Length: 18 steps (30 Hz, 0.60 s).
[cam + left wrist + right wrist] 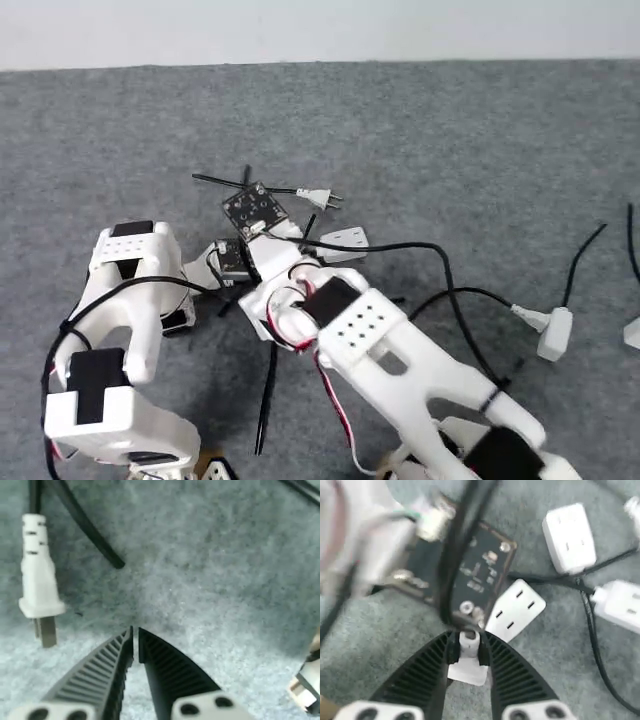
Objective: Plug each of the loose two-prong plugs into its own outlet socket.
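Observation:
My right gripper (467, 640) is shut on a white plug (468, 666), whose black cord (462, 540) runs away from the fingers. Just past it lies a white outlet socket (515, 611), with two more white outlet blocks (568, 537) (620, 605) farther off. My left gripper (135, 630) is shut on nothing, low over the grey carpet. Beside it lies a loose white two-prong plug (37, 580), prongs bare. From above, a loose plug (318, 196) and an outlet (345, 242) lie beyond the arms' wrists.
A bare circuit board (480, 570) on the other arm's wrist sits right in front of my right gripper. A loose black cord end (95, 537) lies near the left gripper. Another outlet block with a cord (553, 333) rests at the right, on grey carpet (450, 140).

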Available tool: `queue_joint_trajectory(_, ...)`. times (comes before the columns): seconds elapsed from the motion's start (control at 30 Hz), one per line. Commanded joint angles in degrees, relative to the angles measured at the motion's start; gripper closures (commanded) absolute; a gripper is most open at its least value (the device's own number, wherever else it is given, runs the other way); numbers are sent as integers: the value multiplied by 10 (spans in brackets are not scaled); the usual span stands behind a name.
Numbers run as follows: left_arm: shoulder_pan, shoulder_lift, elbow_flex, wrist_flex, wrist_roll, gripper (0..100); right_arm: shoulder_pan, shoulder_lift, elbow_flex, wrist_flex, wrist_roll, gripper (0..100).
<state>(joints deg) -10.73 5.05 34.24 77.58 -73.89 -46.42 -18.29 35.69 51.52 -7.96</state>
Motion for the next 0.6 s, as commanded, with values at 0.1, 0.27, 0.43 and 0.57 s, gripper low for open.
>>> queue_joint_trajectory(0.1, 4, -9, -2, 18, -14, 989, 9, 43, -62, -29, -8, 991)
queue_joint_trajectory(0.27, 4, -9, -2, 19, -16, 989, 30, 47, -63, -62, -8, 991)
queue_joint_trajectory(0.43, 4, -9, -2, 20, -17, 989, 33, 50, -64, -76, -4, 991)
queue_joint_trajectory(0.57, 5, -9, -1, 20, -18, 989, 36, 50, -73, -79, 0, 991)
